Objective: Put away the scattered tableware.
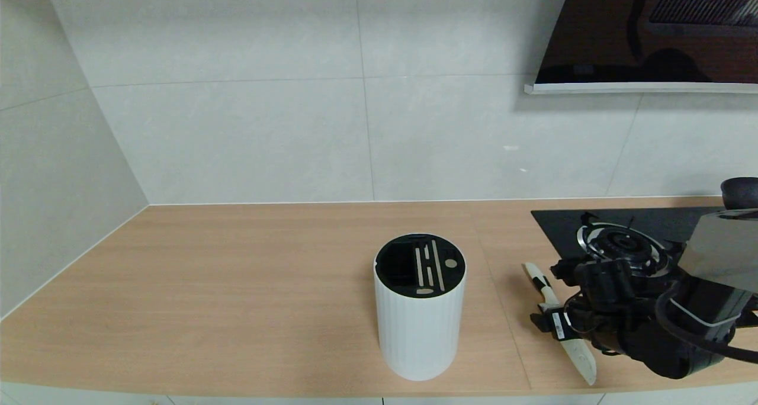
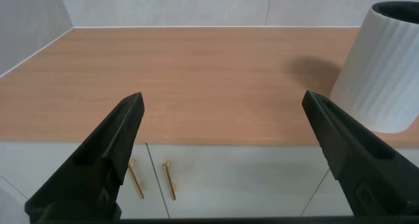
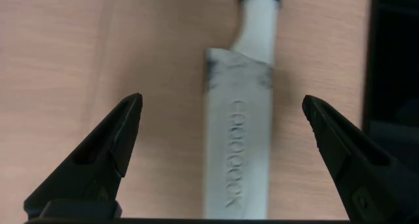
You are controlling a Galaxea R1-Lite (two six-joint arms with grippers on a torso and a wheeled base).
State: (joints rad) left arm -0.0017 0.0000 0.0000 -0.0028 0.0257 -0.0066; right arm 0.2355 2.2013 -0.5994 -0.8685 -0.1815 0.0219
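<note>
A white ceramic knife (image 1: pixel 579 353) with a black-and-white handle lies on the wooden counter (image 1: pixel 237 286), right of centre and just left of the stove. My right gripper (image 1: pixel 561 308) hovers low over it. In the right wrist view the gripper (image 3: pixel 221 99) is open, its two fingers straddling the knife (image 3: pixel 237 139) where blade meets handle, not touching it. A white ribbed knife holder (image 1: pixel 419 316) with a black slotted top stands upright mid-counter. My left gripper (image 2: pixel 222 96) is open and empty near the counter's front edge, with the holder (image 2: pixel 383 67) off to one side.
A black gas hob with a burner (image 1: pixel 620 242) sits at the right, close beside the knife, and a dark range hood (image 1: pixel 651 32) hangs above it. Tiled walls close the back and left. Cabinet doors with gold handles (image 2: pixel 169 179) lie below the counter edge.
</note>
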